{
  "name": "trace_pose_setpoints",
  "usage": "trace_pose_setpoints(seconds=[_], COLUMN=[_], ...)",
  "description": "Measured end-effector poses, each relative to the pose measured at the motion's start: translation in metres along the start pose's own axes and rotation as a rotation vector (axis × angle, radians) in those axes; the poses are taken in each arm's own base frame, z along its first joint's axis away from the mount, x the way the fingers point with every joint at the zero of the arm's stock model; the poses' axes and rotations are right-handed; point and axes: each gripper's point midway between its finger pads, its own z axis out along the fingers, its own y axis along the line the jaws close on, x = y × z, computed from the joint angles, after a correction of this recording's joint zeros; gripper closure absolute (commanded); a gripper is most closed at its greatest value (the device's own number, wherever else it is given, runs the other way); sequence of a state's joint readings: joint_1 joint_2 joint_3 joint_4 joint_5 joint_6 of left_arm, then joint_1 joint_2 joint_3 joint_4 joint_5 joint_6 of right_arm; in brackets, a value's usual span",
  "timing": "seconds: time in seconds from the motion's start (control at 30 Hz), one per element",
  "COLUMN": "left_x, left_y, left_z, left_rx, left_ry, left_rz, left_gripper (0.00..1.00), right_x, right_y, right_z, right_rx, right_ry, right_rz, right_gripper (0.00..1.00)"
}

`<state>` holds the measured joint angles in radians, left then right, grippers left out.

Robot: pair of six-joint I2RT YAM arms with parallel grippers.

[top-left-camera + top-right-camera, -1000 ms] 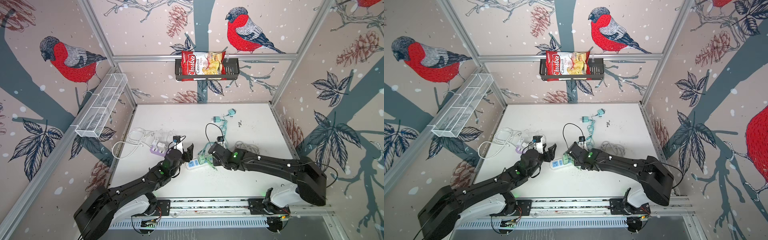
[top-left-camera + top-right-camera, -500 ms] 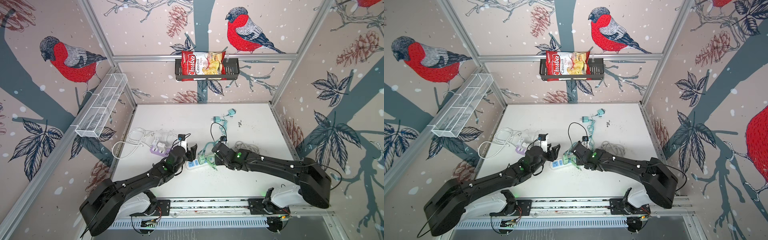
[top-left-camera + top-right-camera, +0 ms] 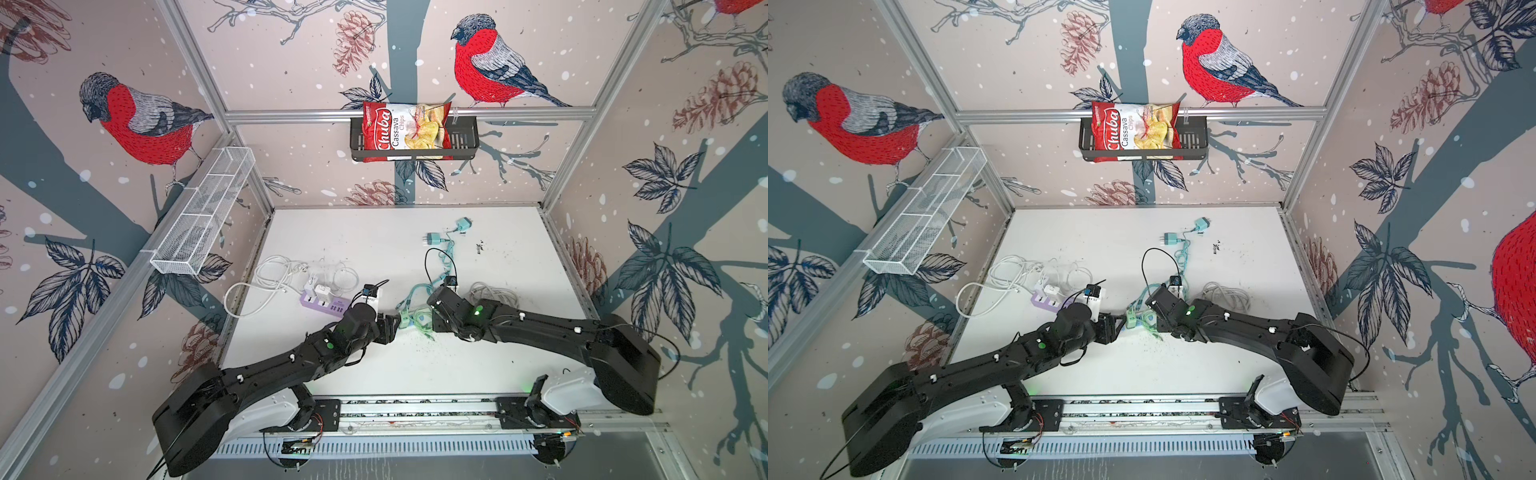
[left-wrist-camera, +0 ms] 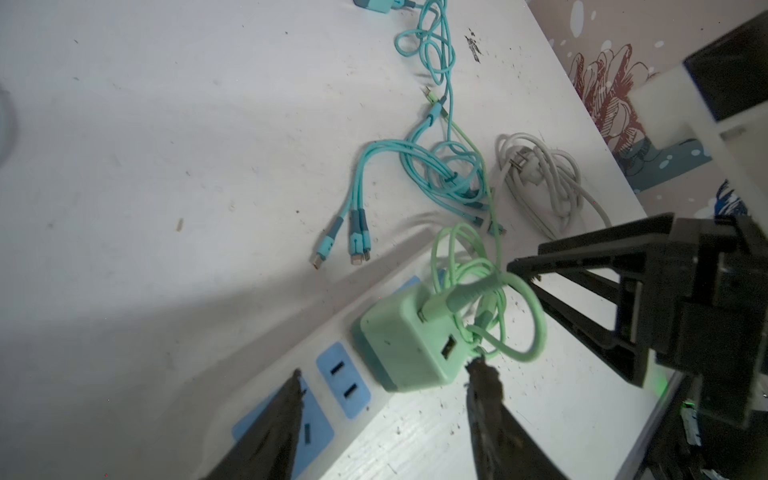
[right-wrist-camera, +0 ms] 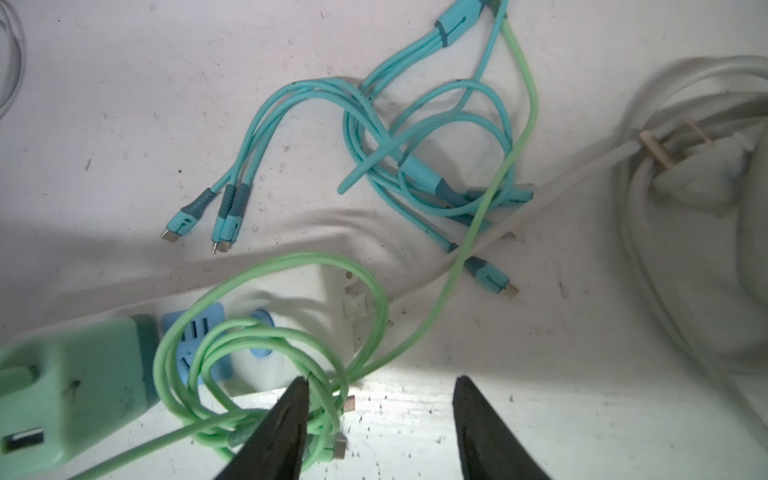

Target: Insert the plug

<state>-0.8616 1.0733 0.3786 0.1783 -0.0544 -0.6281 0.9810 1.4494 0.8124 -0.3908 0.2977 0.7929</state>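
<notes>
- Top views: in both top views the green charger plug [image 3: 405, 321] [image 3: 1132, 320] sits just below mid-frame on the white bench [image 3: 415, 374], in the gap where the two arms meet.
  - The left pincer [image 3: 394, 325] is just left of it and the right pincer [image 3: 430, 322] just right. The left looks the nearer.
  - A purple strip [image 3: 323, 302] lies further left, and a coiled white cord [image 3: 494, 293] to the right.
- Left wrist view: the plug [image 4: 409, 345] stands at lower centre on the white power strip [image 4: 343, 380], whose long axis runs from lower left to upper right of the frame.
  - Its darker base looks flush on the strip. The prongs are hidden, so I judge it seated or nearly so.
  - The left pincer [image 4: 386, 370] is released: its jaws stand apart with nothing clamped, and the plug sits just ahead between the tips.
  - Any final press would go straight down onto the strip.
  - A free blue socket lies beside the plug, and bare bench fills the upper left.
- Right wrist view: the plug [image 5: 62, 395] fills the lower left corner, off to one side of the right pincer [image 5: 380, 380].
  - That pincer is spread and empty. One finger [image 5: 291, 419] rests against the looped green cable [image 5: 266, 340].
  - Teal cables [image 5: 415, 158] crowd the upper centre.
  - The bench at lower right is open, which I judge the cleaner way to move without snagging the loops.
</notes>
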Motion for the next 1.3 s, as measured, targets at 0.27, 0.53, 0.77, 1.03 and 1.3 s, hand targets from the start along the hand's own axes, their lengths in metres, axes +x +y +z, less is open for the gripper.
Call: trace_pose_setpoints(seconds=[0.27, 0.53, 0.77, 1.03, 1.3], left_x=[0.013, 0.006, 0.003, -0.003, 0.007], left_y=[0.002, -0.003, -0.006, -0.006, 0.001], left_z=[0.003, 0.006, 0.011, 0.014, 0.019], left_rx=[-0.006, 0.009, 0.007, -0.004, -0.025], left_ry=[0.035, 0.01, 0.01, -0.01, 0.018], left_rz=[-0.013, -0.015, -0.015, -0.014, -0.013], left_gripper=[0.36, 0.37, 0.37, 0.37, 0.39], right_x=[0.0, 0.002, 0.002, 0.005, 0.004], right_y=[0.0, -0.002, 0.001, 0.0, 0.0], right_z=[0.006, 0.009, 0.01, 0.012, 0.013], right_rx=[-0.006, -0.005, -0.019, -0.018, -0.027], right_ry=[0.01, 0.016, 0.018, 0.023, 0.019], right_rz=[0.01, 0.009, 0.011, 0.01, 0.015], right_gripper=[0.43, 0.43, 0.43, 0.42, 0.42])
